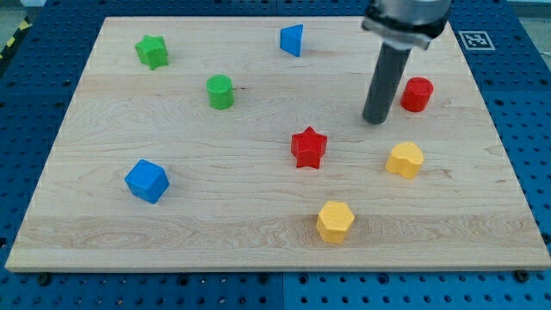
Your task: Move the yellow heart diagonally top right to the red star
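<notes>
My tip (375, 120), the lower end of the straight dark rod, rests on the pale wooden board (95, 215) touching no block; having no fingers, it neither opens nor clamps, it only pushes. Just to its right in the view sits the red cylinder-like block (417, 93), close but apart. Below it and to the view's right lies a yellow block (405, 159), which I take for the yellow heart, though its shape is hard to make out. The red star-shaped block (309, 147) sits below and to the view's left of my tip.

A second yellow block (335, 221), looking hexagonal, lies nearer the view's bottom, below and slightly right of the star. Being above all three, my tip is badly placed to push anything upward; I judge it must first travel round beneath the chosen yellow block.

Farther out, a blue block (292, 40) near the top edge, a green cylinder-like block (220, 91), a green star-like block (152, 52) and a blue cube (146, 181) stand well apart from the work.
</notes>
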`<action>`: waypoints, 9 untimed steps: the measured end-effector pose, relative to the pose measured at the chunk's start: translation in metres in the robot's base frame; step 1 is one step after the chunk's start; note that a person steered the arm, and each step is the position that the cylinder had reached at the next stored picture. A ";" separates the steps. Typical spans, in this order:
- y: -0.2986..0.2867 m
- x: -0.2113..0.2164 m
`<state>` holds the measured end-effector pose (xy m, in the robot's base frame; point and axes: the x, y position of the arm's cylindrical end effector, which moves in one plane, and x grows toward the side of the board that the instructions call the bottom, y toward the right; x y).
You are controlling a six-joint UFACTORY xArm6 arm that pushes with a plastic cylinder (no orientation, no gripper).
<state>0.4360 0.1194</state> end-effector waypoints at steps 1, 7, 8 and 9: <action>-0.016 0.041; 0.045 0.069; 0.070 0.092; 0.082 0.087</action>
<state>0.5230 0.2013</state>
